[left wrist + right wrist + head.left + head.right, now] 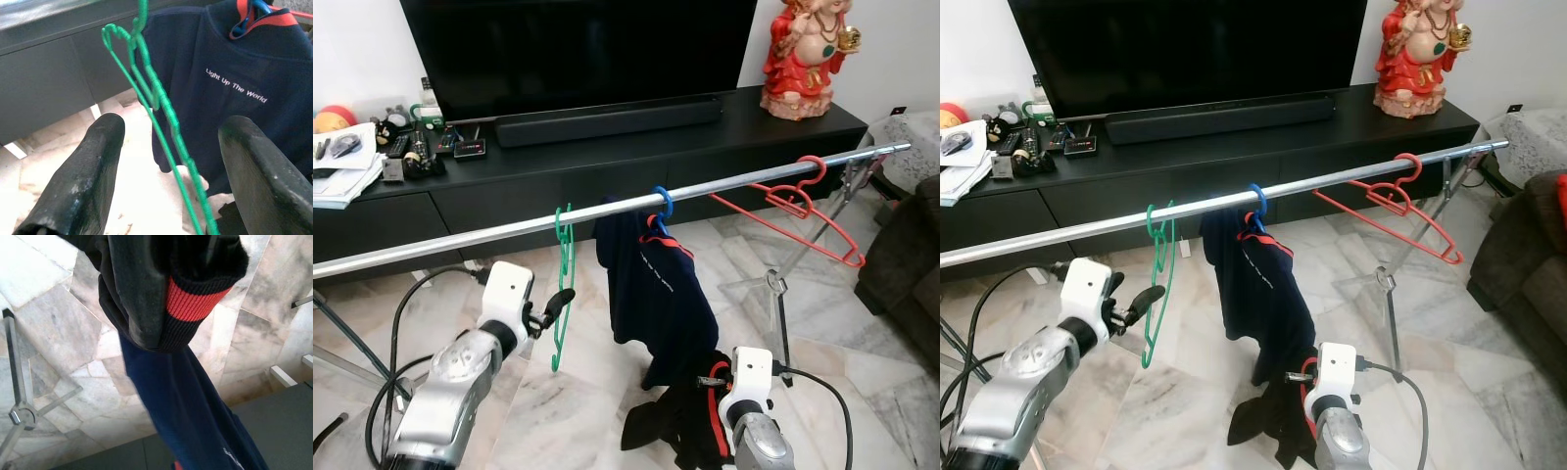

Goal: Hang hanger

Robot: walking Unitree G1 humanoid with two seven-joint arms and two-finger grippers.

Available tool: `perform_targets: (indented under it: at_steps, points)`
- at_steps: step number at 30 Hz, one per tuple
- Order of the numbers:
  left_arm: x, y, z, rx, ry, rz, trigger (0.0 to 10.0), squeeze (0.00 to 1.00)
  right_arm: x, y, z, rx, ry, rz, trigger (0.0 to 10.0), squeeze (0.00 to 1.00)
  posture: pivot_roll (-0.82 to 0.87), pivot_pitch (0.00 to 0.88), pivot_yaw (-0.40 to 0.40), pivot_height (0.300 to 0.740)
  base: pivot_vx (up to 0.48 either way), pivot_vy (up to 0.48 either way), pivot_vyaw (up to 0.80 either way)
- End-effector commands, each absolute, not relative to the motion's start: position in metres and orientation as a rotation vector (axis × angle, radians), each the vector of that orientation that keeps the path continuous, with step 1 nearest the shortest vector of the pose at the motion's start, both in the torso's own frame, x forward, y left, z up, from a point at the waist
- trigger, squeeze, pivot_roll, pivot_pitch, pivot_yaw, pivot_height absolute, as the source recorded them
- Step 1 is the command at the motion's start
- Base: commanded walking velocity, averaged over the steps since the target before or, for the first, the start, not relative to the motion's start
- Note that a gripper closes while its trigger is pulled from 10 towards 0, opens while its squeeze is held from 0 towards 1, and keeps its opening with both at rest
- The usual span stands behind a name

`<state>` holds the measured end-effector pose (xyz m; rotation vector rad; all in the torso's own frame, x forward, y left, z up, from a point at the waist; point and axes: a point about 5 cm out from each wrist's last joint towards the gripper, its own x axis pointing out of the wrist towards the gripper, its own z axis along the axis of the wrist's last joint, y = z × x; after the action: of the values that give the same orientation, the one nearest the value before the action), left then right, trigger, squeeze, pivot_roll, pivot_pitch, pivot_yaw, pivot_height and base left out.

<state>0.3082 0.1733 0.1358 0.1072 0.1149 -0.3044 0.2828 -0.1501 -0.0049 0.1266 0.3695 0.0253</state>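
marble floor (862, 372), green hanger (564, 284) on rail (489, 233), left gripper (558, 299) beside it

A silver rail (509, 231) spans the room, carried at its right end on a metal stand (775, 284) resting on the marble floor (597, 392). Hanging on the rail, from left to right: a bare green hanger (564, 284), a blue hanger (661, 204) carrying a navy shirt (658, 294), and a bare red hanger (798, 211), tilted.
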Motion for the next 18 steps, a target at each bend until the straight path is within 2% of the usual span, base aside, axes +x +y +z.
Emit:
perform_targets:
  at_steps: [1, 7, 15, 18]
  points:
    - [0.313, 0.173, 0.133, 0.134, 0.151, -0.284, 10.0, 0.00, 0.284, -0.150, -0.004, 0.124, 0.365, 0.027, 10.0, 0.00, 0.04, 0.128, 0.016, 0.740, 0.000, 0.000, 0.00]
    - [0.324, 0.171, 0.139, 0.126, 0.102, -0.208, 10.0, 0.00, 0.282, -0.152, -0.006, 0.116, 0.371, 0.022, 10.0, 0.00, 0.03, 0.123, 0.017, 0.740, 0.000, 0.000, 0.00]
    - [0.315, 0.168, 0.145, 0.076, 0.008, -0.199, 10.0, 0.00, 0.278, -0.164, -0.004, 0.124, 0.316, -0.037, 10.0, 0.00, 0.03, 0.118, 0.011, 0.740, 0.000, 0.000, 0.00]
    - [0.307, 0.170, 0.149, 0.067, -0.061, -0.178, 10.0, 0.00, 0.277, -0.178, 0.007, 0.144, 0.204, -0.134, 10.0, 0.00, 0.03, 0.112, 0.012, 0.740, 0.000, 0.000, 0.00]
